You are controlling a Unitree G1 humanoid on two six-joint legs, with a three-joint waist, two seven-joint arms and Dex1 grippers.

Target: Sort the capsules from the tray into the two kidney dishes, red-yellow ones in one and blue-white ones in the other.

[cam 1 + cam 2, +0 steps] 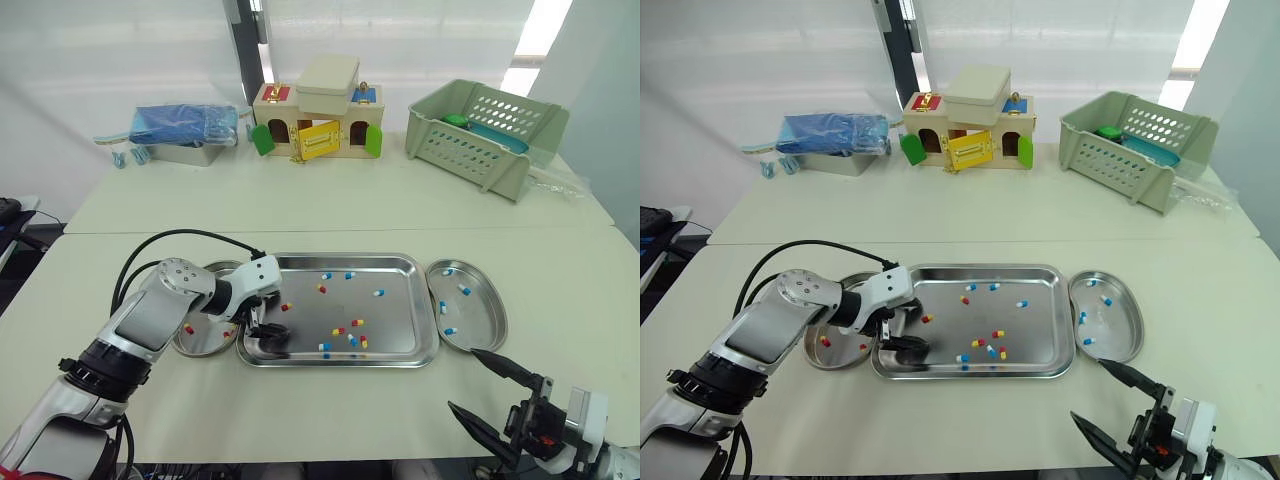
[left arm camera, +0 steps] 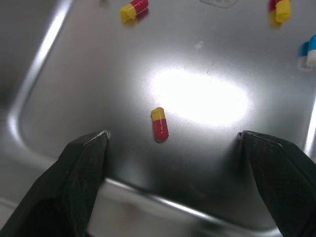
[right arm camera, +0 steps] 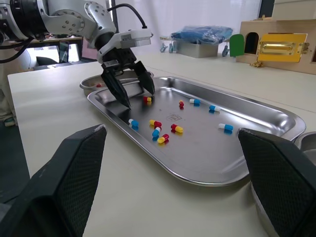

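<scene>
My left arm (image 1: 150,320) wears a silver-grey shell, with small screws dotted around its round joint cap (image 1: 178,272). A black cable (image 1: 190,233) arcs over it to my white wrist block (image 1: 257,274), and a black ribbed collar (image 1: 95,365) rings it lower down. My left gripper (image 2: 173,134) and right gripper (image 1: 462,378) have tapered black fingers with a fine cross-hatched texture. My right wrist (image 1: 585,410) is white with a red spot.

tray (image 1: 340,259), lower centre, is gleaming silver | red-yellow capsules (image 1: 355,323) and blue-white capsules (image 1: 379,293) are dotting it | 2 kidney dishes (image 1: 485,322) are shining silver | basket (image 1: 470,150), upper right, is showing pale green | toy house (image 1: 318,120), top centre, is showing cream, yellow, green | bag (image 1: 185,124), upper left, is showing blue
</scene>
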